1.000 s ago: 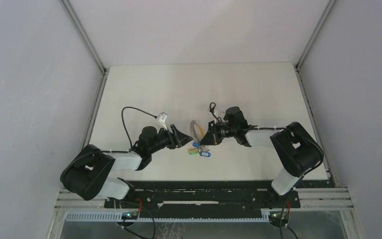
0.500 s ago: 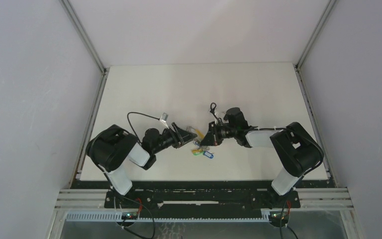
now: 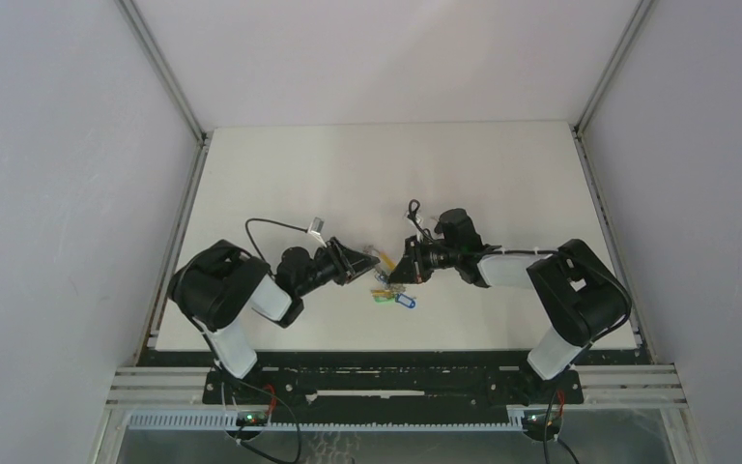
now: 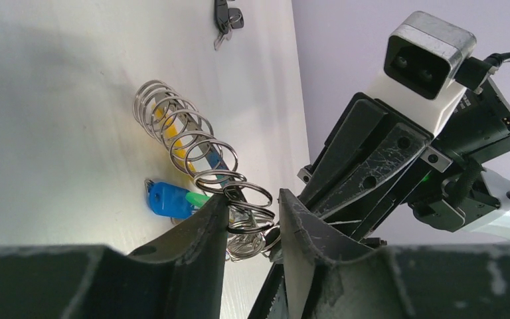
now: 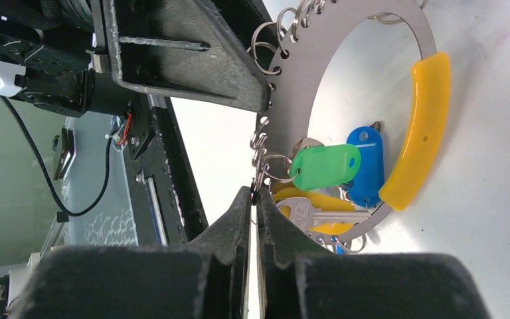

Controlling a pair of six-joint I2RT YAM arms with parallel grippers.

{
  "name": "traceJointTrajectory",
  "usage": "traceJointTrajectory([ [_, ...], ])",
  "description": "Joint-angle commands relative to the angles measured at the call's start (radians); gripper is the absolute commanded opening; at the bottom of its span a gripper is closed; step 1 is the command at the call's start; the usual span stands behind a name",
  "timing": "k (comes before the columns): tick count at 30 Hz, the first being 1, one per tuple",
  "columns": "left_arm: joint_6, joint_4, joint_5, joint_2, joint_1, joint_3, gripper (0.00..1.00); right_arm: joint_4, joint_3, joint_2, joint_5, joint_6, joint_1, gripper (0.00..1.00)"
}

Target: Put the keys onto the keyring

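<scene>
White surface point(image 3: 280, 174), keyring point(image 5: 292, 80) w/ keys point(image 5: 325, 166).
R hand point(image 5: 255, 199) clamped on keyring; L hand point(image 4: 252, 212) grip unclear. Hard tug may spill keys.

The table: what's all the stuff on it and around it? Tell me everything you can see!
table: one, white, inside the walls
walls: three, grey, around the table
keyring: one, silvery with a yellow grip, mid-table between the grippers
small rings: many, silver, strung along the keyring
tagged keys: four seen, green, two blue and yellow, bunched at the keyring
black key: one, black, apart, farther back
left gripper: one, black, open around the small rings
right gripper: one, black, shut on the keyring's edge
</scene>
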Motion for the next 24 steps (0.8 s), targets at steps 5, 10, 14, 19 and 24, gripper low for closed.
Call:
traceJointTrajectory([
  [5,0.008,-0.005,-0.007,-0.017,0.005,0.056,0.25,-0.012,0.001,-0.058,0.005,-0.044,0.023,0.0],
  [10,0.045,-0.082,-0.027,-0.089,0.004,0.05,0.08,-0.056,0.002,-0.087,0.044,-0.069,0.032,0.03],
  [14,0.115,-0.246,-0.056,-0.211,-0.001,0.054,0.0,-0.081,0.002,-0.13,0.072,-0.076,0.041,0.1],
  [19,0.25,-0.514,-0.138,-0.369,-0.032,0.092,0.0,-0.163,0.016,-0.202,0.136,-0.12,0.063,0.22],
  [24,0.347,-0.73,-0.21,-0.472,-0.073,0.153,0.0,-0.205,0.018,-0.265,0.217,-0.152,0.088,0.36],
])
